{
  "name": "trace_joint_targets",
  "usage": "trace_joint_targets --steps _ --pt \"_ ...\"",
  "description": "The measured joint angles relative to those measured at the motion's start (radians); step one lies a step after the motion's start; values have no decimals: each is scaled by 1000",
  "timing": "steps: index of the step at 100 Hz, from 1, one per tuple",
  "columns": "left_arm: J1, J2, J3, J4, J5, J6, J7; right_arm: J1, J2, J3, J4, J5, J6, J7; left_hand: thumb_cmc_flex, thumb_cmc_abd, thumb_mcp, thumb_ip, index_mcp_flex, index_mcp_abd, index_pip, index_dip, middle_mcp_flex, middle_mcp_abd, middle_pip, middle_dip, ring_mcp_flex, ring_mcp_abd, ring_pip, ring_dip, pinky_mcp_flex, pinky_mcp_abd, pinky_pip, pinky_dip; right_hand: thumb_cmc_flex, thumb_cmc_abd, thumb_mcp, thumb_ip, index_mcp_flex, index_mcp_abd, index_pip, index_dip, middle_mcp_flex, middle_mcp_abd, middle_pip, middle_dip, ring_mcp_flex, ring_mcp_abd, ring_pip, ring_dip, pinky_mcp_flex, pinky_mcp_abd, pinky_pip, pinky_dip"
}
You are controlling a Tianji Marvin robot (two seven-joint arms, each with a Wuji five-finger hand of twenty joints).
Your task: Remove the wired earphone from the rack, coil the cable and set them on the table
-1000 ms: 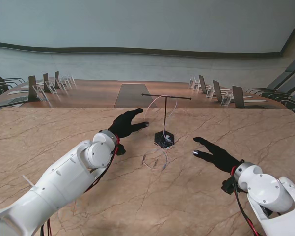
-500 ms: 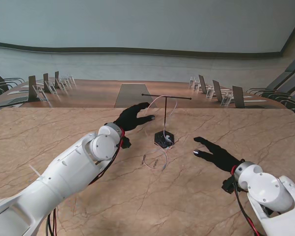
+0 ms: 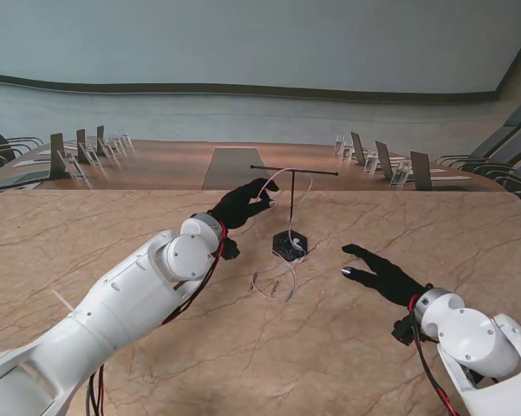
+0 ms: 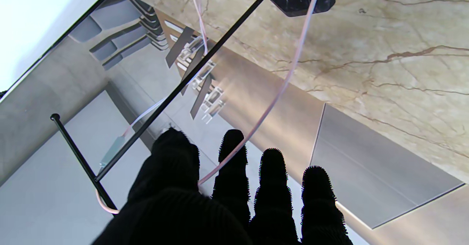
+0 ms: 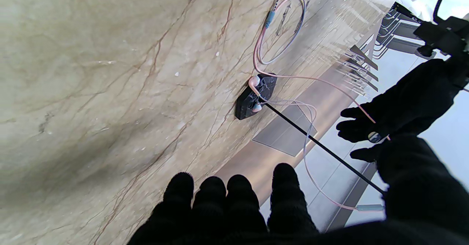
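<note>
the black-gloved left hand (image 3: 240, 206) is closing near the pale pink wired earphone cable (image 4: 278, 91) draped over the thin black t-shaped rack (image 3: 292, 208); its plug end lies looped on the beige marble table (image 3: 113, 225). the black-gloved right hand (image 3: 383, 273) hovers spread, holding nothing.

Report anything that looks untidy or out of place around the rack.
The earphone cable hangs off the rack in a loose tangle, its plug end sprawled on the table and an earbud lying on the rack's base. Nothing looks damaged.

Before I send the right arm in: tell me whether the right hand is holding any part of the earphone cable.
No. In the stand view the right hand hovers open above the table, apart from the cable and rack.
</note>
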Motion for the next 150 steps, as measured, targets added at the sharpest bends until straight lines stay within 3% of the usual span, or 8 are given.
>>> trace_joint_targets --steps 28,54,82,93,104,112,131,150 --pt "17 2 -3 -35 40 4 34 -4 0 -1 -1 0 -2 0 16 0 202 19 157 -150 91 104 110 13 7 123 83 43 63 11 -13 23 177 -5 0 0 -1 0 -2 0 126 -108 0 0 0 0 0 1 0 1 0 0 0 1" --pt "32 15 -3 -73 76 31 23 -8 0 -2 -4 0 -2 -1 25 -2 297 20 354 -136 375 313 121 25 28 139 84 53 74 12 -39 27 263 -80 0 0 -1 0 -2 0 152 -112 0 0 3 0 0 1 0 1 0 0 0 2" --pt "54 28 -21 -105 76 32 2 -11 0 -6 -7 -1 -2 -1 26 -24 342 23 389 -106 573 571 154 25 100 287 84 53 120 40 -50 29 287 -99 0 0 -1 0 -2 0 185 -119 0 0 4 0 0 1 0 1 0 0 0 2" --pt "61 36 -23 -121 78 32 -8 -9 0 -10 -7 -1 -5 0 26 -24 343 23 399 -106 575 667 155 25 128 332 87 53 253 152 -51 28 327 -99 0 0 -1 0 -2 0 194 -129 0 0 12 0 0 1 0 9 0 0 0 2" --pt "71 37 -32 -127 80 22 0 -6 1 -16 -7 -1 -5 0 26 -24 343 23 399 -106 575 696 161 38 165 384 87 78 498 383 -49 18 566 39 0 0 -1 0 -2 0 201 -131 0 1 13 0 0 1 0 10 0 0 0 2" --pt "77 38 -36 -134 80 14 7 -3 1 -21 -6 0 -4 1 29 -24 343 23 399 -106 575 697 170 50 198 418 87 91 600 480 -49 14 698 114 0 0 -1 0 -4 0 209 -141 0 1 14 0 0 1 0 10 0 0 0 9" --pt "90 49 -44 -178 81 15 -12 5 1 -31 -6 1 -3 2 36 -24 336 23 399 -106 575 698 171 63 242 455 87 120 737 576 -15 -5 948 292 0 0 -1 0 -4 0 212 -153 0 2 15 0 0 2 0 12 0 0 0 12" --pt "99 51 -59 -208 76 7 -12 7 1 -33 -6 1 -3 3 36 -24 336 23 399 -105 575 699 171 66 267 462 87 125 793 607 19 -7 992 428 0 0 -1 0 -4 0 222 -163 0 2 16 0 0 2 0 13 0 0 0 12"
